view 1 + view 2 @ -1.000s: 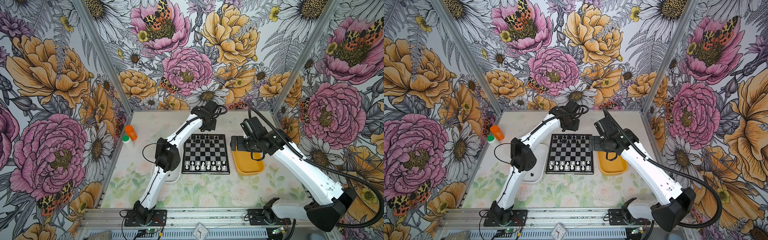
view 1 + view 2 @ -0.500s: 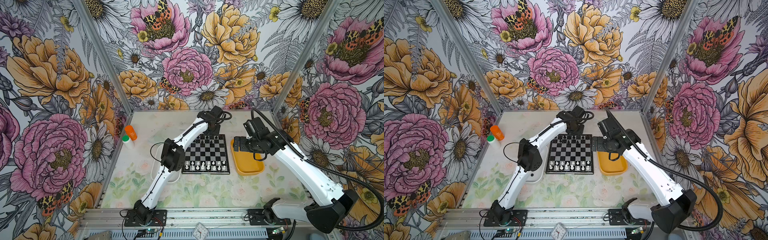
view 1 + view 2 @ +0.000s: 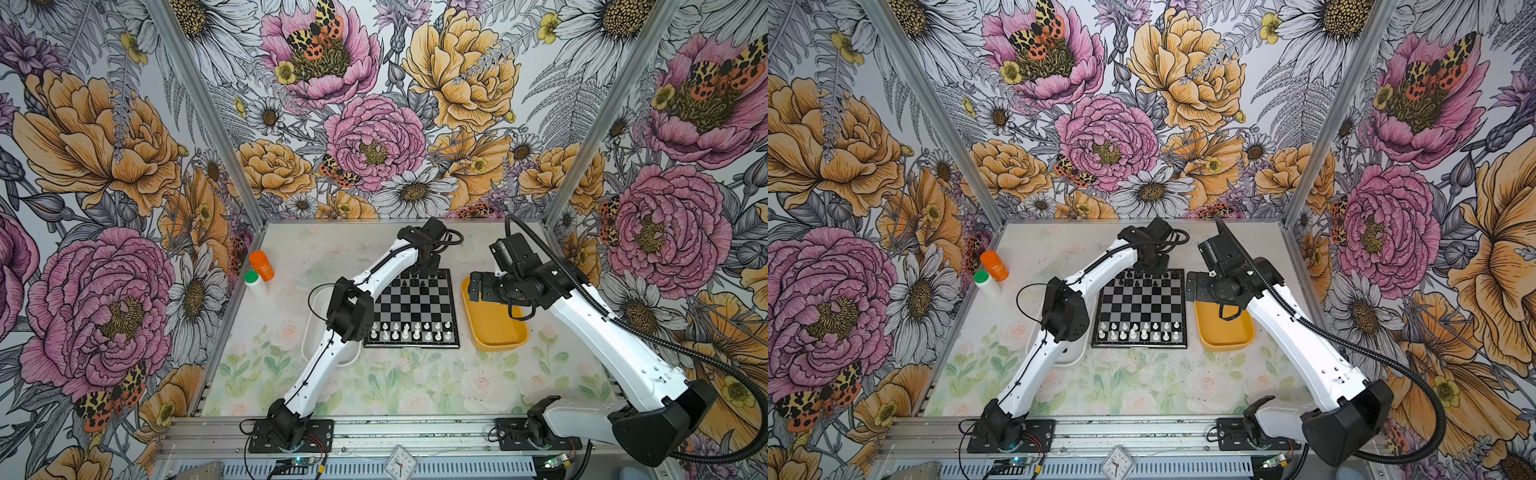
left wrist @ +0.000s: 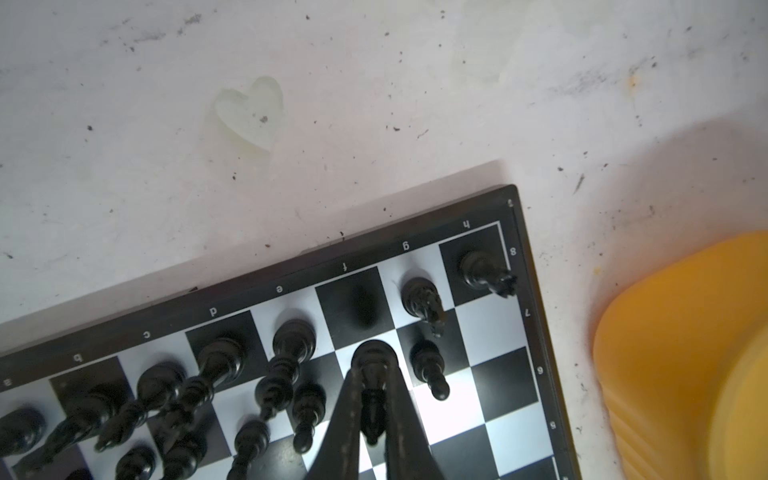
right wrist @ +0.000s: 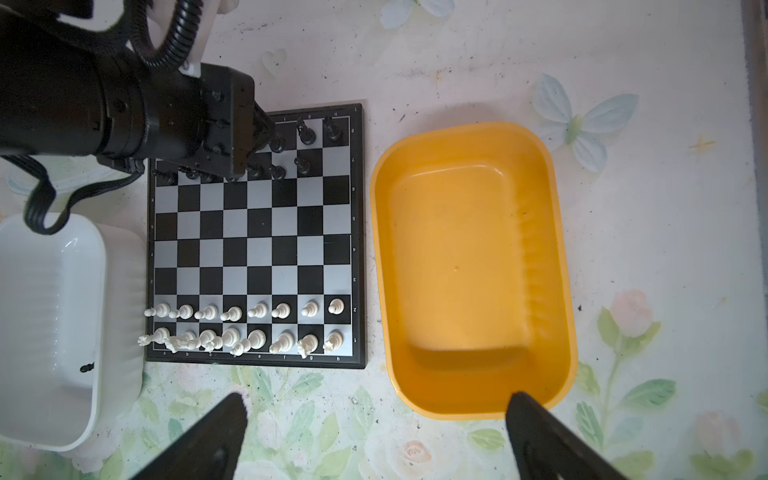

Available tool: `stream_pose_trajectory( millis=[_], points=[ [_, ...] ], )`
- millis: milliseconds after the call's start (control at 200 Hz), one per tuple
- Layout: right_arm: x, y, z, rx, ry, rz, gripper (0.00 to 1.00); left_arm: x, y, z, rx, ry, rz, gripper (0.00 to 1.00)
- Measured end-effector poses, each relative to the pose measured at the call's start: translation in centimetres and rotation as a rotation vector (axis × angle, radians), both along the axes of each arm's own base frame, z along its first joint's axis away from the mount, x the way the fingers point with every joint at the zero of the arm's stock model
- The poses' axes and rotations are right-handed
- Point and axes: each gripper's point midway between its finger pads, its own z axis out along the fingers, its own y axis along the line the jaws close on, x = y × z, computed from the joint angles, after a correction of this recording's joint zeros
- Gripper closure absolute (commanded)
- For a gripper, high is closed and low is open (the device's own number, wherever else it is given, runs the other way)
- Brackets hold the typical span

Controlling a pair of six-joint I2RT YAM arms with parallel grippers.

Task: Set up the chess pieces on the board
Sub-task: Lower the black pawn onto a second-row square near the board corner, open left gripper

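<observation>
The board (image 3: 415,305) lies flat mid-table, also in the right wrist view (image 5: 257,232). White chess pieces (image 3: 411,330) fill its two near rows. Black chess pieces (image 5: 305,131) stand in its two far rows. My left gripper (image 4: 372,365) is shut on one black piece (image 4: 372,399), held upright over the far right part of the board (image 4: 498,374), beside an empty dark square in the last row. In both top views that gripper (image 3: 428,272) (image 3: 1152,268) hangs over the far edge. My right gripper (image 5: 376,399) is open and holds nothing; it hovers at the far end of the yellow tray (image 3: 494,328).
The yellow tray (image 5: 473,266) right of the board is empty. A white tray (image 5: 50,324) left of the board holds one black piece (image 5: 86,368); my left arm partly covers this tray (image 3: 309,332). An orange bottle (image 3: 262,265) and a green-capped white bottle (image 3: 254,282) stand by the left wall.
My left gripper has travelled rightward along the board's far rows with its jaws staying shut. The right arm shifted slightly to the right.
</observation>
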Motion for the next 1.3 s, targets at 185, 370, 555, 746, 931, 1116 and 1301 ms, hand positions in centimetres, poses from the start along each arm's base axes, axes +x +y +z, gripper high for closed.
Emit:
stream_pose_trajectory(
  millis=[185,370,555,746,931,1116,1301],
  points=[
    [0.0,0.0,0.0,-0.003,0.000,0.004,0.00,0.9,0.1,0.7,-0.017,-0.023,0.006,0.89],
    [0.1,-0.1,-0.2,-0.005,0.008,0.002,0.00,1.2,0.2,0.3,-0.016,-0.022,0.012,0.88],
    [0.2,-0.1,-0.4,-0.007,0.013,0.000,0.00,1.3,0.3,-0.2,-0.016,-0.011,0.013,0.88],
    [0.3,-0.3,-0.4,-0.007,0.014,-0.006,0.00,1.3,0.2,0.0,-0.027,-0.009,0.011,0.88],
    [0.5,-0.3,-0.8,-0.013,0.027,-0.009,0.00,1.3,0.3,0.0,-0.033,-0.005,0.011,0.88],
    [0.6,-0.3,-0.9,-0.014,0.030,-0.011,0.00,1.4,0.4,0.0,-0.035,-0.002,0.012,0.88],
    [0.6,-0.3,-0.9,-0.014,0.030,-0.012,0.00,1.4,0.4,-0.4,-0.034,0.006,0.012,0.88]
  ],
)
